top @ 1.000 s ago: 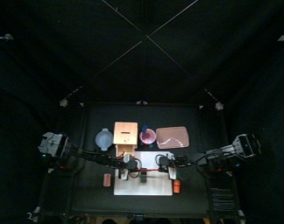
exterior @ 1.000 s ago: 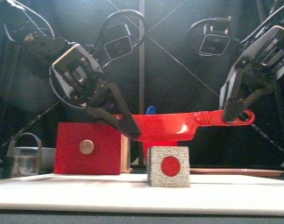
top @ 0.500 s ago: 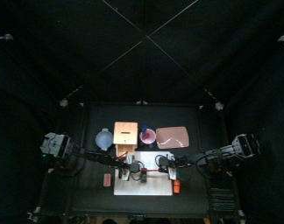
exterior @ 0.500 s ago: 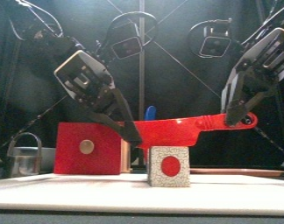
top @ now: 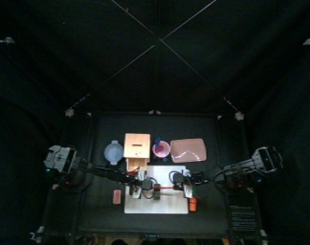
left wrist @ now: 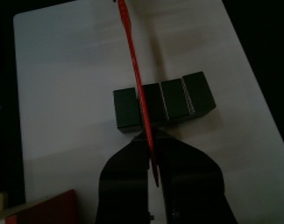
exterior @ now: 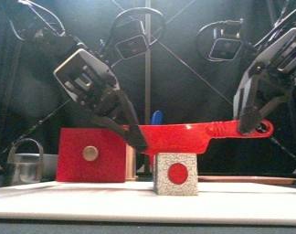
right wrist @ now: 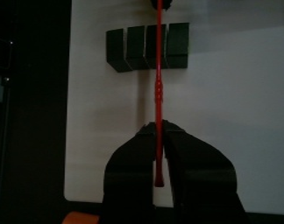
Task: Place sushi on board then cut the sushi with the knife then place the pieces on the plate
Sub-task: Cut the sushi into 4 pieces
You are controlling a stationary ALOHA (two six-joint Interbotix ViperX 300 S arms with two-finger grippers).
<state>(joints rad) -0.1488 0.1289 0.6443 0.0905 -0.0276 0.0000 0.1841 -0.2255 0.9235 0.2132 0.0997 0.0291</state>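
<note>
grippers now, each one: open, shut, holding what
Left gripper: closed on the red knife, at its blade end.
Right gripper: closed on the same knife, at its handle end.

Place: robot lab booth | signs: black curtains (top: 155, 57), small black table (top: 94, 129), two robot arms (exterior: 89, 78) (staged test rig)

Smooth red plastic knife (exterior: 194, 137), matt white board (left wrist: 62, 105)
</note>
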